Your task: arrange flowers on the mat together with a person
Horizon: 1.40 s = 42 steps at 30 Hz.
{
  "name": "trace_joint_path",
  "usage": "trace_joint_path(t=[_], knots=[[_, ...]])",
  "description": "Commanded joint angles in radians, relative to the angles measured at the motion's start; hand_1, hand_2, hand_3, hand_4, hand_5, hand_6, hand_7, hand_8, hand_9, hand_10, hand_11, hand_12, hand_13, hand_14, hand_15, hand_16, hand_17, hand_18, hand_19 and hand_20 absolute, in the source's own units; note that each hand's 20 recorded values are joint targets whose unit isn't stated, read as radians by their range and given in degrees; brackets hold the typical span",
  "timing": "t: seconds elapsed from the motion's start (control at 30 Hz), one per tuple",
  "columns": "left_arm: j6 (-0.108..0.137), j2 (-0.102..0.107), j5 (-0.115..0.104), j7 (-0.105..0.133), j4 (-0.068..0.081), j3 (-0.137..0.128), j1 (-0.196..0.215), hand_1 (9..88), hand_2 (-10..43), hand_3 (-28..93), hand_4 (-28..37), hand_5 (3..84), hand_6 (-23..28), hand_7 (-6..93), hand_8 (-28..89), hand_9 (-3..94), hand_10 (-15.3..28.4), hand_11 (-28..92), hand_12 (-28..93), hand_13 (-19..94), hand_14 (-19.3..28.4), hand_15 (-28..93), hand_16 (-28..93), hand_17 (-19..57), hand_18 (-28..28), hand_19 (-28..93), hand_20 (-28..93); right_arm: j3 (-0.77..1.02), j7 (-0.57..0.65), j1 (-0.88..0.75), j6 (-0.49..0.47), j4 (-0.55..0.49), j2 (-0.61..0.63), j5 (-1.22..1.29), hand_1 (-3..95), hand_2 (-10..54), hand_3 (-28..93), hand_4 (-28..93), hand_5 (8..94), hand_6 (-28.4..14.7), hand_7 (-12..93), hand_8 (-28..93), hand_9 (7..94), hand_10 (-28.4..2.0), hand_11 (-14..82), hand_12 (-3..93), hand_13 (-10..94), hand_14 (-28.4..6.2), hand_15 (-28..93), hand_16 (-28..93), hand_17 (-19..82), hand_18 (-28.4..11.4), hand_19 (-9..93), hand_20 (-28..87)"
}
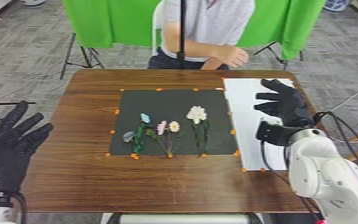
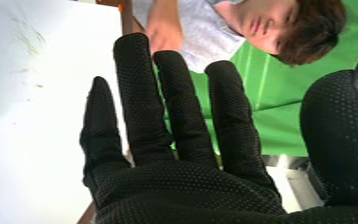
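In the head view my right hand [image 1: 285, 104] is over the white paper at the table's right side, open and holding nothing; in the right wrist view the same hand [image 2: 171, 185] has straight fingers. My left hand [image 1: 7, 147] hangs open off the table's left edge. On the dark mat [image 1: 162, 104] lie a blue flower [image 1: 145, 118], a pink flower [image 1: 161, 128], a small pale flower [image 1: 174, 126] and a larger white flower [image 1: 197, 114], stems pointing toward me. A small pale blue flower on a green stem lies left of them.
White paper [image 1: 246, 100] lies right of the mat on the brown table [image 1: 87, 175]. Small orange pieces [image 1: 135, 156] mark the edges of mat and paper. A person sits at the far side, hands near the far table edge, touching no flower.
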Motion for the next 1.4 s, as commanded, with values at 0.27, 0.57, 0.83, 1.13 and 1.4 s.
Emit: trace_joint_path(t=[0.27,0.57,0.83,1.13,1.4], knots=[[0.007,0.003,-0.004,-0.002,0.006,0.010,0.004,19.3,8.8,74,-28.3,31.3,3.8,10.4,-9,30.1,14.8,18,13,21,21.1,44,-4,-9.6,19.8,39,18,0.032,-0.060,-0.039,-0.051,-0.001,0.009,0.046,19.9,5.2,74,-25,49.3,-0.1,12,-11,53.3,-16.7,15.6,14.7,46,-18.8,56,10,4,-25.2,56,15],[0.021,0.036,-0.032,0.030,0.005,0.008,0.019,19.5,8.9,74,-28.3,31.2,3.8,10.5,-9,30.2,15.0,18,13,21,21.3,45,-4,-9.5,19.7,39,18,0.024,-0.058,-0.033,-0.057,0.001,0.008,0.040,19.9,5.3,74,-25,49.3,0.1,12,-11,53.4,-16.6,15.6,14.7,45,-18.8,56,10,4,-25.1,55,16],[0.023,0.052,-0.042,0.041,0.006,0.003,0.026,19.6,8.9,74,-28.3,31.1,4.0,10.6,-9,30.2,15.2,18,13,22,21.5,45,-4,-9.5,19.8,40,18,0.010,-0.056,-0.018,-0.061,0.006,0.010,0.037,19.9,5.2,74,-25,49.3,0.2,12,-11,53.4,-16.6,15.6,14.7,45,-18.8,56,10,4,-25.1,55,16],[0.016,0.042,-0.027,0.019,0.006,0.003,0.015,19.8,9.0,74,-28.3,31.1,4.0,10.5,-9,30.4,15.3,19,13,22,21.7,46,-4,-9.5,19.7,40,18,0.004,-0.054,-0.015,-0.058,0.007,0.011,0.038,19.8,5.2,74,-25,49.5,0.2,12,-11,53.5,-16.7,15.5,14.7,45,-18.8,56,10,4,-25.1,55,16],[0.013,0.043,-0.022,0.010,0.004,-0.001,0.015,20.0,9.1,74,-28.3,31.1,4.0,10.6,-9,30.5,15.4,19,13,22,21.8,47,-4,-9.4,19.6,40,18,0.000,-0.047,-0.017,-0.060,0.006,0.007,0.029,19.8,5.3,74,-25,49.5,0.3,13,-11,53.7,-16.6,15.5,14.7,45,-18.8,56,10,4,-25.2,55,16]])
